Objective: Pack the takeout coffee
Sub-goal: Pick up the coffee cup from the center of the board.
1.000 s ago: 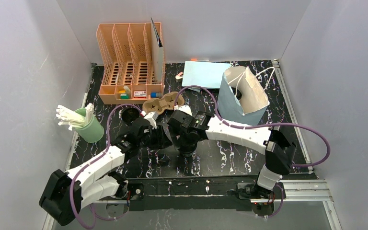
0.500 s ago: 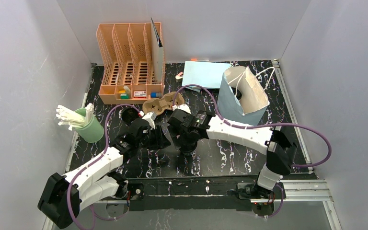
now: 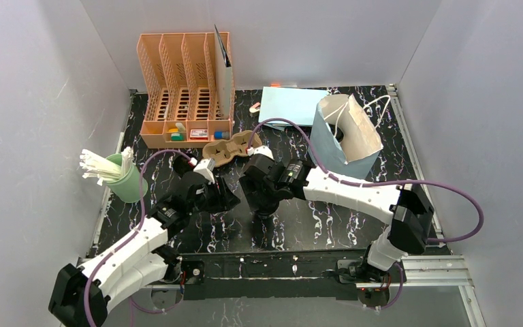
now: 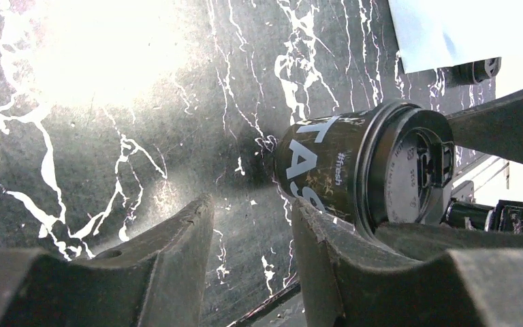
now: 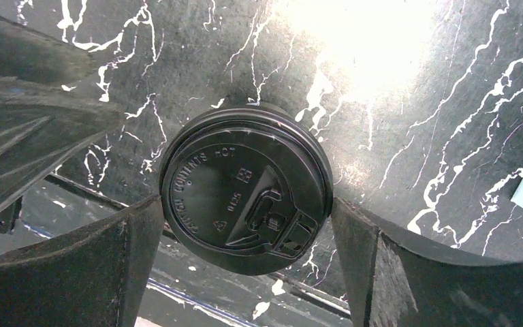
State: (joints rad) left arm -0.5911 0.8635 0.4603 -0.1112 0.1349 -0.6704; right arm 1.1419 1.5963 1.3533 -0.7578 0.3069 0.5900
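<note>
A dark takeout coffee cup with a black lid (image 5: 245, 187) stands on the marbled mat. My right gripper (image 5: 246, 206) hangs over it, open wide, one finger on each side of the lid's rim. The same cup (image 4: 354, 170) shows in the left wrist view, just right of my left gripper (image 4: 252, 208), which is open with only bare mat between its fingers. From above, the right gripper (image 3: 264, 199) covers that cup and the left gripper (image 3: 219, 196) sits close on its left. A second black-lidded cup (image 3: 179, 163) peeks out behind the left arm.
The brown pulp carrier (image 3: 230, 146) lies behind both grippers. A light-blue paper bag (image 3: 347, 139) stands open at the back right, with a flat blue bag (image 3: 293, 104) behind it. An orange organizer (image 3: 184, 88) and a green holder of white sticks (image 3: 126, 178) stand on the left.
The left arm has shifted slightly to the left, partly covering the second cup, and its jaws have widened slightly. The right arm's elbow swung out to the right; its gripper stays over the cup.
</note>
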